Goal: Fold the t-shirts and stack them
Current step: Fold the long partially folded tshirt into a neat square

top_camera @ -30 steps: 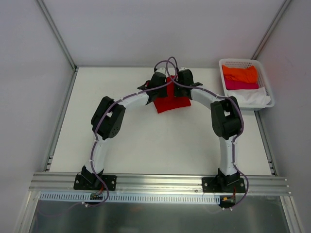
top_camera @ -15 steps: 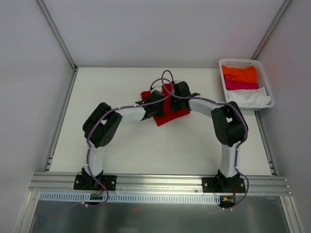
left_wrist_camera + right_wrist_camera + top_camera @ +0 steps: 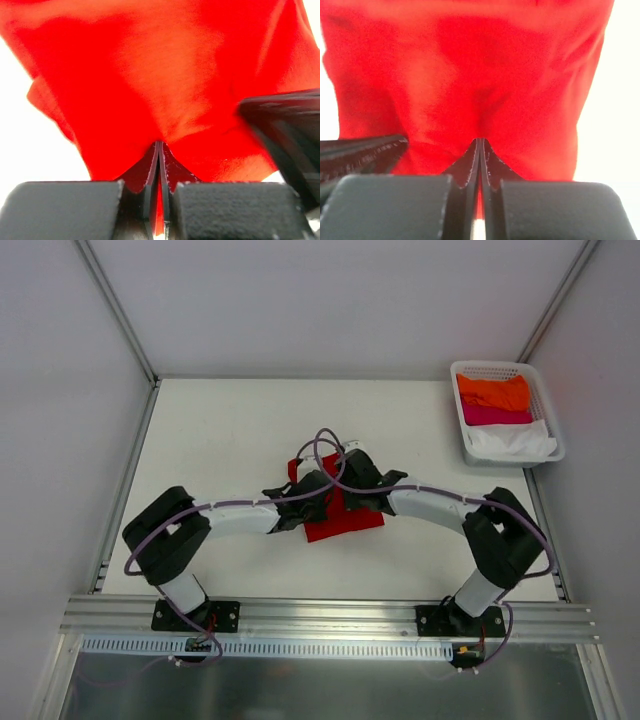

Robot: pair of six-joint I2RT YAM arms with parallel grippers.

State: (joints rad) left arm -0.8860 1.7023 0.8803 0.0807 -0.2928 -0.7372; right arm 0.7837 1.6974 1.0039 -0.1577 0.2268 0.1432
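Note:
The deep red t-shirt [image 3: 342, 522] lies folded at the middle of the table. My left gripper [image 3: 318, 490] is shut on its cloth, which fills the left wrist view [image 3: 150, 75] and is pinched between the jaws. My right gripper [image 3: 350, 478] is shut on the same shirt just beside it, and the red cloth [image 3: 470, 75] is pinched in its jaws too. The orange t-shirt [image 3: 492, 392], the magenta pink t-shirt [image 3: 495, 415] and the white t-shirt [image 3: 512, 442] lie in the basket at the back right.
The white plastic lattice basket [image 3: 553, 420] stands at the table's back right corner. Both arms stretch low across the near half of the table. An aluminium rail [image 3: 330, 612] runs along the near edge.
Both grippers have moved from the far middle of the table towards the near edge, drawing the red shirt's cloth with them. The arms have dropped lower and spread outward.

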